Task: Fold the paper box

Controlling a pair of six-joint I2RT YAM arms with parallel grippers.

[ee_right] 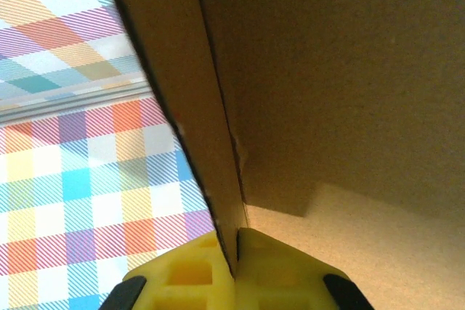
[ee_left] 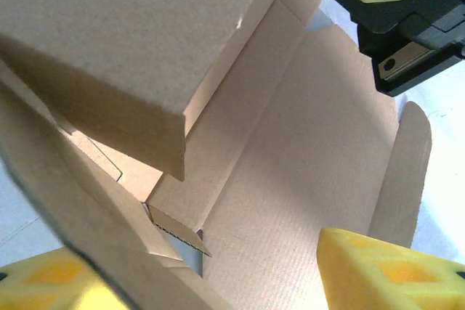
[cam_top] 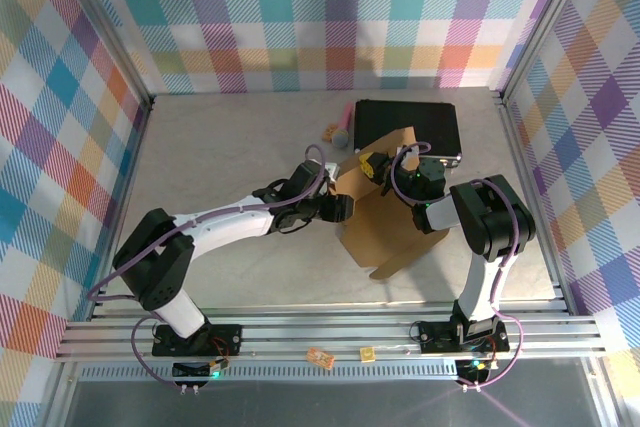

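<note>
On the beige table (cam_top: 230,147) amid plaid walls (cam_top: 300,17), left jaws gape; right jaws clamp paper box (cam_top: 385,232).

No legible text, brand, number or sign; paper box (cam_top: 385,232) plain brown.

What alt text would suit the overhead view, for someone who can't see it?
A half-folded brown paper box lies on a beige table, worked from both sides. The right gripper pinches a raised flap; the left gripper sits open at the box's left side. A black case lies behind, amid plaid walls.
</note>
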